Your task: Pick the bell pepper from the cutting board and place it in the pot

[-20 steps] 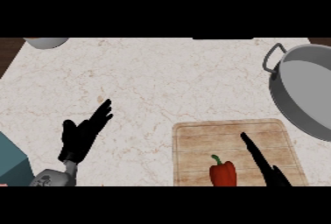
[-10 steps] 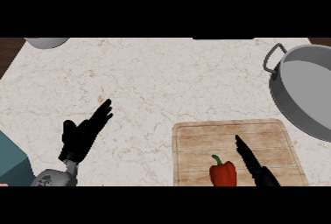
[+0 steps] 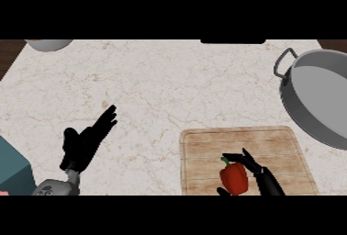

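Right hand (image 3: 261,176) is at the pepper (image 3: 234,178) now, fingers (image 3: 248,158) curling along its right side and a tip showing at its lower left; looks like a grasp closing, I'd say. Pepper lies on the cutting board (image 3: 271,142), not lifted. The pot (image 3: 318,103), beyond the fingers to the upper right, holds nothing visible. Lift, carry and drop all remain. Left hand (image 3: 85,142) rests on the table (image 3: 169,82), fingers straight. Pot's right side is cut off; the palm's contact is hidden.

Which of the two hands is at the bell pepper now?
The right hand, on the cutting board, its fingers curling round the red bell pepper. The left hand rests open over the bare counter, far from it.
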Controlling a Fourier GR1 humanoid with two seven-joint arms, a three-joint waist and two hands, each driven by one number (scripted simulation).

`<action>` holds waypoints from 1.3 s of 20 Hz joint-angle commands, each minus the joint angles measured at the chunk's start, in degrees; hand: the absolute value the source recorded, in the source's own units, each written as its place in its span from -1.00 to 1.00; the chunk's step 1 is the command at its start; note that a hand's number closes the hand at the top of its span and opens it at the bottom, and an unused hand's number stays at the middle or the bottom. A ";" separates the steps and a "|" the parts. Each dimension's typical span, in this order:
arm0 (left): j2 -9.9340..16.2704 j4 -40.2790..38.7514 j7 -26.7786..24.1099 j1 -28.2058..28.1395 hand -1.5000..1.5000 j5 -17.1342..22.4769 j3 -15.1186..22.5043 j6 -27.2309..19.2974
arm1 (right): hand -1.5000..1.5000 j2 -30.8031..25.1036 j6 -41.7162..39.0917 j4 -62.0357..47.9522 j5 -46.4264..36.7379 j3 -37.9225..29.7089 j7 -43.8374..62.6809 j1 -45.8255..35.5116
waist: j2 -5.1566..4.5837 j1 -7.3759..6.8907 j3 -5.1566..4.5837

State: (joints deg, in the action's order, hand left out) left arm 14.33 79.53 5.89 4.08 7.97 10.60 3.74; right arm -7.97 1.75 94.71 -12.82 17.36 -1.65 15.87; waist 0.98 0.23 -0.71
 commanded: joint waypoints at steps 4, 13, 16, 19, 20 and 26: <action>-0.70 -1.24 3.25 2.71 0.00 -0.31 -1.23 0.07 | 1.00 2.64 -1.02 -11.15 2.70 -0.88 -8.45 -1.87 | -1.08 -0.18 0.76; -1.29 -0.11 1.07 -1.01 0.00 -1.50 -0.79 -1.34 | 1.00 -15.69 -13.54 -13.51 21.60 -25.81 -20.17 1.70 | -1.38 1.82 1.18; -0.82 -0.17 1.69 -0.66 0.00 -1.13 -1.49 -1.26 | 1.00 -20.73 -18.15 -18.01 27.71 -33.32 -23.83 0.64 | -1.46 2.43 1.38; 0.08 1.12 1.01 -1.55 0.00 -0.48 -1.55 0.26 | 1.00 -28.81 -22.70 -26.53 30.63 -41.29 -27.70 -0.88 | -1.20 0.67 1.34; -2.18 0.04 -0.03 -2.15 0.00 -1.10 -0.05 -0.55 | 1.00 -30.46 -24.31 -29.49 32.29 -43.34 -28.82 -2.50 | -1.39 0.46 1.30; -1.27 -1.17 0.91 1.04 0.00 -1.18 -1.19 0.02 | 1.00 -40.15 -30.20 -49.36 27.44 -47.59 -41.45 -5.68 | -1.49 -0.93 1.27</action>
State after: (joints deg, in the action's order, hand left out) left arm 13.02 79.94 6.87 4.53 6.93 9.62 3.41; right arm -42.46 -25.86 56.07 16.83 -26.87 -36.14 12.31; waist -0.24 0.16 0.58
